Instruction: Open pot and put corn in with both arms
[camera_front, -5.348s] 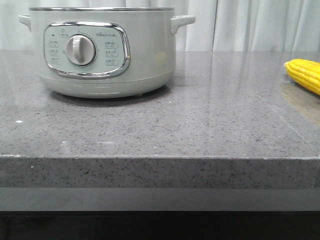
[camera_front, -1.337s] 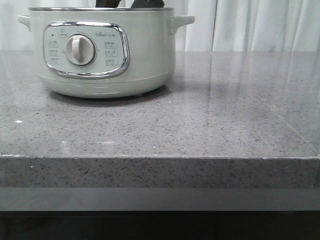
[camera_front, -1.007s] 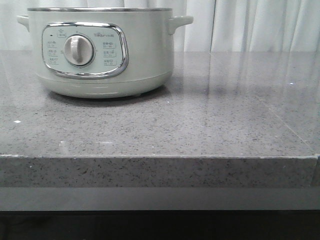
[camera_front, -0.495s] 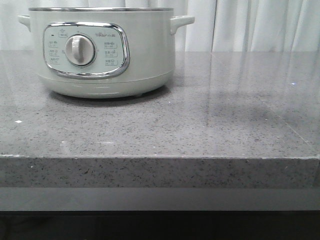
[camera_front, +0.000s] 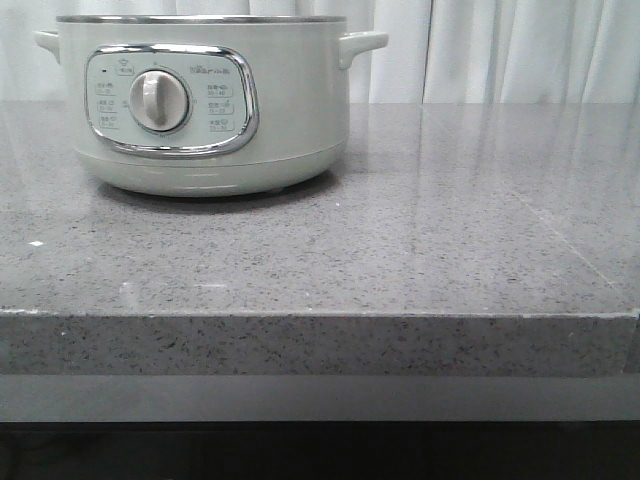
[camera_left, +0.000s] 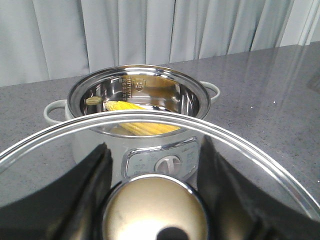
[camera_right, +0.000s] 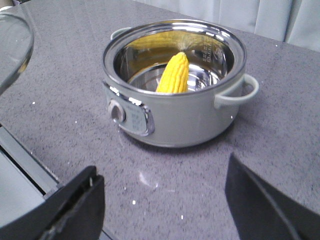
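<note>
Left fingers (camera_left: 155, 200) gripping lid (camera_left: 150, 150), right fingers (camera_right: 165, 210) spread, corn (camera_right: 175, 74) inside pot (camera_right: 175, 80)

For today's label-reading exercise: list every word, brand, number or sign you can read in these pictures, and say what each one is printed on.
None can be read for certain.
Control panel of the pot: a small brand line above the dial and icon labels on both sides, all too small and blurred.
Inner steel wall of the pot: printed level markings, unreadable.
The corn and the lid bear no text.
</note>
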